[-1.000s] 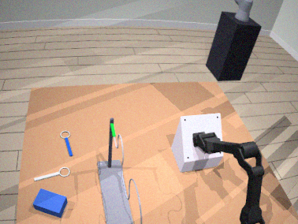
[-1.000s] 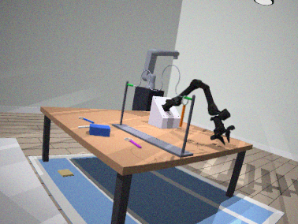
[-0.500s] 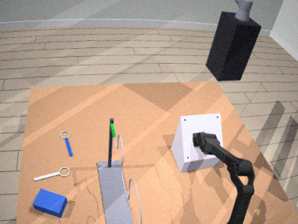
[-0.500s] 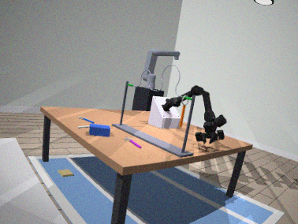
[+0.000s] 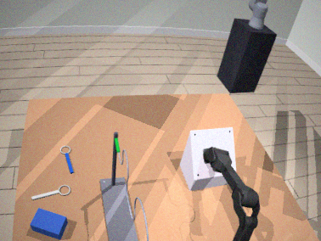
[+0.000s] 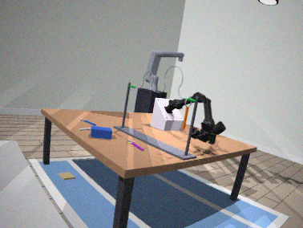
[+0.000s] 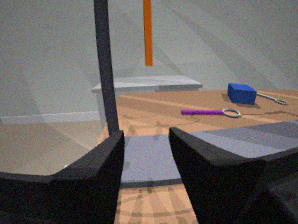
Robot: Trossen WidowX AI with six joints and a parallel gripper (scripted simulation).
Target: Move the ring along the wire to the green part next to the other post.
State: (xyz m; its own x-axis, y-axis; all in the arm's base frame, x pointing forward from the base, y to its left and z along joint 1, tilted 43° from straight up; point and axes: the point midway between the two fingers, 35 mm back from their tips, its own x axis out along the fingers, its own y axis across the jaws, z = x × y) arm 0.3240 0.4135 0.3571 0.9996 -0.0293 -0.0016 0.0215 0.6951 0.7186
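A brown worktop fills the lower part of the top view, the black arm at lower right. In the exterior view, the orange handle hangs right of centre, beside the near post. In the wrist view it hangs above the claw, which stands partly open, holding nothing.

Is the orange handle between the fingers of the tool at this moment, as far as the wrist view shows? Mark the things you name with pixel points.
No, the orange handle [image 6: 184, 118] [image 7: 148, 34] hangs beyond and above the tool's parted fingertips.
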